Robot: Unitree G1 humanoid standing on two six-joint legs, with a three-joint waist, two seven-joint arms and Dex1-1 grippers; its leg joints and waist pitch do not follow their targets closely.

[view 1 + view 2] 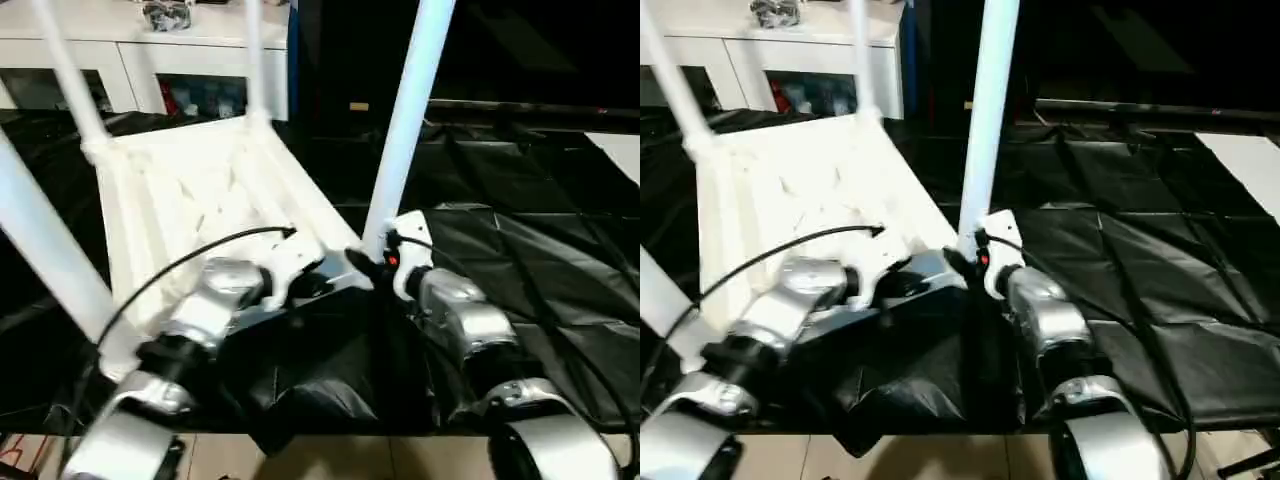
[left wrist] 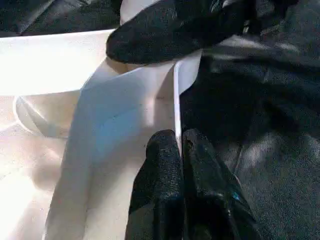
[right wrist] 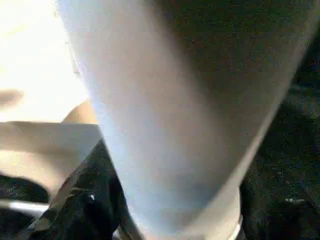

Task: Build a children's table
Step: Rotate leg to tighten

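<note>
So the children's table point(image 1: 200, 190) is lying upside down on the black sheet point(image 1: 530, 260), legs sticking up. The left gripper point(image 2: 181, 145) is pinching the thin rim of the top, fingers pressed together on it. The right gripper point(image 1: 375, 262) is sitting spread around the base of the near leg point(image 1: 405, 120). Probably light, stiff, slippery plastic, so I'd be grabbing low by the socket.
</note>
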